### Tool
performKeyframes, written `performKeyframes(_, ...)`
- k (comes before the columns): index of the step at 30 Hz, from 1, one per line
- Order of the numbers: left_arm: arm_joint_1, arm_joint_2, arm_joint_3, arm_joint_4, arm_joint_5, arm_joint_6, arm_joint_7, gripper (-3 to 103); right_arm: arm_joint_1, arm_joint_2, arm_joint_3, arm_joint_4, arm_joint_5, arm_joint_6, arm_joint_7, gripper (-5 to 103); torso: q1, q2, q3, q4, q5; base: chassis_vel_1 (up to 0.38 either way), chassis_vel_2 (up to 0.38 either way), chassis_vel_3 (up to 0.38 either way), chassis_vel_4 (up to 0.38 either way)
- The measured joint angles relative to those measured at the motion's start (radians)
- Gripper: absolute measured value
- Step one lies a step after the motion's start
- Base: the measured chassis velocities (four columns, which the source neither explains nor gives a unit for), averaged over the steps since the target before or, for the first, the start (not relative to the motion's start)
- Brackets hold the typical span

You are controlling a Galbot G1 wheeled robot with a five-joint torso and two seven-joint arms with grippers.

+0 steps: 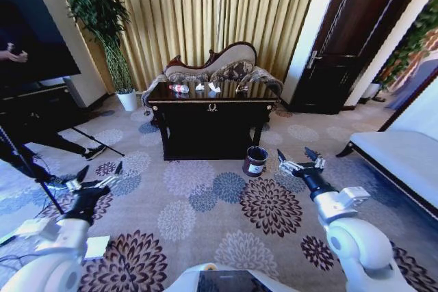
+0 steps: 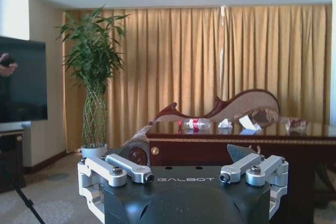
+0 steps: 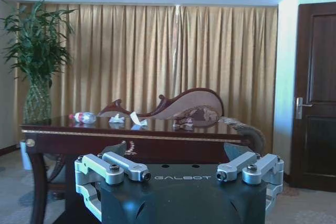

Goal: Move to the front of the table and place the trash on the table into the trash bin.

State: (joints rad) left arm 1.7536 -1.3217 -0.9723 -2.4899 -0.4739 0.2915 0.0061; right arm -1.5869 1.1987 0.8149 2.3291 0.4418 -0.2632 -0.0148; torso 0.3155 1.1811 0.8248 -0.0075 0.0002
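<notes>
While well short of the black table (image 1: pixel 212 111) bearing bottle (image 1: pixel 179 89) and paper scraps (image 1: pixel 213 87), with bin (image 1: pixel 255 161) at its front right: left gripper (image 1: pixel 100 174) and right gripper (image 1: pixel 295 156) spread wide, empty.

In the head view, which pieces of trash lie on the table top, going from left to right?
On the table: the bottle with the red cap, lying on its side → a small crumpled white paper → a larger white paper piece → a darker crumpled piece near the right end.

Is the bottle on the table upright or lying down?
Lying down: the bottle rests lengthwise on the table, red cap pointing sideways.
</notes>
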Motion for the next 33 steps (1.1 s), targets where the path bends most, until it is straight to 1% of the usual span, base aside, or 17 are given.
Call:
performKeyframes(1, -0.034, 0.039, 0.027, 0.038, 0.022, 0.0, -0.023, 100, 0.022, -0.009, -0.002, -0.046, -0.011, 0.022, 0.003, 100, 0.0, 0.0, 0.0, 0.0002, 0.0, 0.0, 0.0, 0.0, 0.0)
performKeyframes(3, -0.044, 0.051, 0.031, 0.051, 0.022, -0.001, -0.032, 100, 0.026, -0.01, -0.002, -0.058, -0.014, 0.025, 0.007, 100, 0.0, 0.0, 0.0, 0.0001, -0.0001, 0.0, 0.0, 0.0, 0.0)
performKeyframes(4, -0.059, 0.072, 0.024, 0.078, 0.009, -0.003, -0.043, 100, 0.029, -0.012, -0.001, -0.078, -0.016, 0.028, 0.016, 100, 0.0, 0.0, 0.0, -0.0001, -0.0004, 0.0, 0.0, 0.0, 0.0)
performKeyframes(6, -0.062, 0.078, 0.016, 0.087, 0.002, -0.004, -0.046, 100, 0.03, -0.013, -0.001, -0.084, -0.016, 0.029, 0.019, 100, 0.0, 0.0, 0.0, -0.0001, -0.0005, 0.0, 0.0, 0.0, 0.0)
performKeyframes(8, -0.069, 0.102, -0.028, 0.116, -0.042, -0.008, -0.047, 100, 0.034, -0.013, 0.003, -0.103, -0.014, 0.03, 0.026, 100, 0.0, 0.0, 0.0, 0.0001, -0.0004, 0.0, 0.0, 0.0, 0.0)
performKeyframes(10, -0.069, 0.108, -0.039, 0.121, -0.054, -0.009, -0.047, 100, 0.036, -0.014, 0.003, -0.104, -0.013, 0.03, 0.027, 100, 0.0, 0.0, 0.0, 0.0002, -0.0003, 0.0, 0.0, 0.0, 0.0)
performKeyframes(11, -0.07, 0.118, -0.056, 0.126, -0.076, -0.009, -0.046, 100, 0.039, -0.015, 0.004, -0.104, -0.009, 0.03, 0.029, 100, 0.0, 0.0, 0.0, 0.0002, -0.0003, 0.0, 0.0, 0.0, 0.0)
performKeyframes(12, -0.07, 0.118, -0.056, 0.126, -0.076, -0.009, -0.046, 100, 0.039, -0.015, 0.004, -0.104, -0.009, 0.03, 0.029, 100, 0.0, 0.0, 0.0, 0.0002, -0.0003, 0.0, 0.0, 0.0, 0.0)
performKeyframes(13, -0.069, 0.13, -0.073, 0.129, -0.101, -0.007, -0.044, 100, 0.039, -0.017, 0.006, -0.099, -0.002, 0.029, 0.03, 100, 0.0, 0.0, 0.0, 0.0001, -0.0001, 0.0, 0.0, 0.0, 0.0)
performKeyframes(15, -0.067, 0.141, -0.097, 0.13, -0.122, -0.004, -0.033, 100, 0.038, -0.025, 0.017, -0.079, 0.014, 0.018, 0.031, 100, 0.0, 0.0, 0.0, 0.0001, -0.0002, 0.0, 0.0, 0.0, 0.0)
performKeyframes(20, -0.061, 0.142, -0.112, 0.116, -0.139, -0.003, -0.03, 100, 0.035, -0.032, 0.028, -0.052, 0.04, 0.003, 0.033, 100, 0.0, 0.0, 0.0, 0.0, -0.0003, 0.0, 0.0, 0.0, 0.0)
performKeyframes(22, -0.05, 0.132, -0.117, 0.098, -0.141, -0.002, -0.028, 100, 0.034, -0.033, 0.03, -0.034, 0.052, -0.005, 0.035, 100, 0.0, 0.0, 0.0, 0.0001, -0.0002, 0.0, 0.0, 0.0, 0.0)
performKeyframes(33, -0.025, 0.085, -0.107, 0.039, -0.133, 0.009, -0.019, 100, 0.033, -0.029, 0.007, -0.006, 0.05, -0.022, 0.034, 100, 0.0, 0.0, 0.0, 0.0001, -0.0001, 0.0, 0.0, 0.0, 0.0)
